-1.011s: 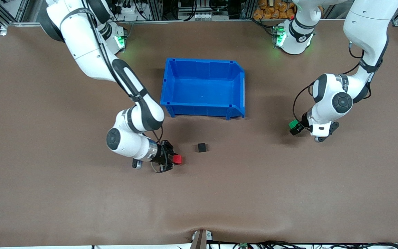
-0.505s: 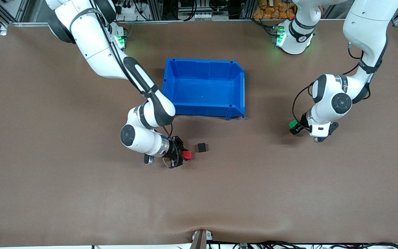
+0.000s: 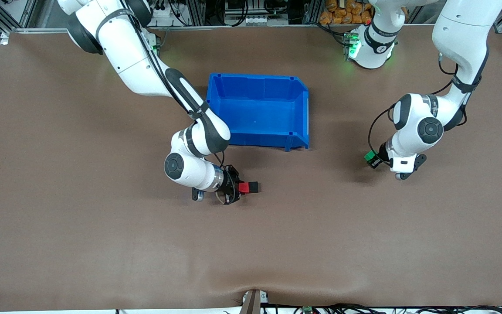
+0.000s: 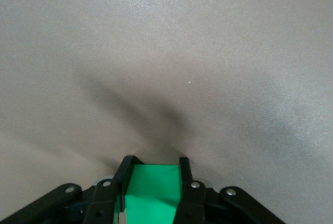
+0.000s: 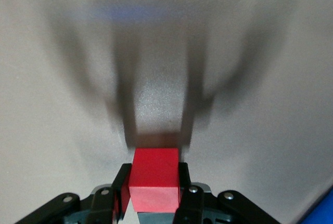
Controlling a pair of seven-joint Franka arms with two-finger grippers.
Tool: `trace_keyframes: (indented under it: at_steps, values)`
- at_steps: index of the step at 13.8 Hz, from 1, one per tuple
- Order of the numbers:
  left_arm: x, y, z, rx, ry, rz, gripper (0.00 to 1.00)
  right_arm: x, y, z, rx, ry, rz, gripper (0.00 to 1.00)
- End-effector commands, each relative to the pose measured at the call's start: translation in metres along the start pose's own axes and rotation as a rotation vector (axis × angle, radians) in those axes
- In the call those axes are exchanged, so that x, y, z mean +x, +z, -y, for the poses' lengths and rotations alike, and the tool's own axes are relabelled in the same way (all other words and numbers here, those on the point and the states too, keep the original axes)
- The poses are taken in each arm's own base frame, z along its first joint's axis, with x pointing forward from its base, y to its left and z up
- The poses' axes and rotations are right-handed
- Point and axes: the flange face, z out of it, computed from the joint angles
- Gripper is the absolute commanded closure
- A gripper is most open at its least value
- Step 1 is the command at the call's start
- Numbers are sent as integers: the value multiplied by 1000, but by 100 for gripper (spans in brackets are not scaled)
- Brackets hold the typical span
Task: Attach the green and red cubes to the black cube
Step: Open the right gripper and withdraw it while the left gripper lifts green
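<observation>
Near the bin [image 3: 257, 111], the right gripper [image 3: 239, 188] presses its clamped red cube [image 3: 244, 188] against the black cube [image 3: 253, 187] — seemingly touching. It should push squarely. The left gripper [image 3: 374, 159] waits, clamped on the green cube [image 3: 369, 156].

Left wrist: green cube [image 4: 152, 193] gripped. Right wrist: red cube [image 5: 154, 178] gripped — black cube mostly hidden.

The right gripper [image 3: 239, 188] is low at mid-table, its fingers clamped on the red cube [image 3: 244, 188], while the left gripper [image 3: 374, 158] waits near its own end, gripping the green cube [image 3: 369, 156].
</observation>
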Motion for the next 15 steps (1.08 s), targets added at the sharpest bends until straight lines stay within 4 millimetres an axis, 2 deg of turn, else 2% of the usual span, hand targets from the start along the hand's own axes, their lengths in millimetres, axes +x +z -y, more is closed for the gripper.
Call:
trace_keyframes:
  at_steps: [1, 2, 3, 5, 8, 10, 11, 13, 15]
  values:
    - [0, 1, -3, 3, -12, -11, 90, 0, 10, -7, -16, 14, -10, 65]
    - [1, 0, -3, 1, -12, -13, 100, -5, 11, -10, -18, 5, -10, 14]
    - [1, -2, -3, 0, -10, -16, 100, -6, 8, -7, -12, 10, -2, 0]
    - [0, -6, -5, -6, -10, -21, 100, -2, -17, 12, 29, 6, 2, 0]
    - [3, -15, -11, -20, -106, -32, 100, 5, -97, 61, 166, -6, 12, 0]
    - [-1, -18, -19, -26, -151, -35, 100, 25, -148, 81, 182, 14, 4, 0]
    - [-3, -21, -24, -32, -170, -38, 100, 48, -174, 88, 152, 28, -23, 0]
    - [-6, -24, -30, -40, -200, -41, 100, 73, -241, 92, 84, -93, -57, 0]
    - [-9, -29, -40, -47, -250, -39, 100, 104, -320, 81, 7, -135, -68, 0]
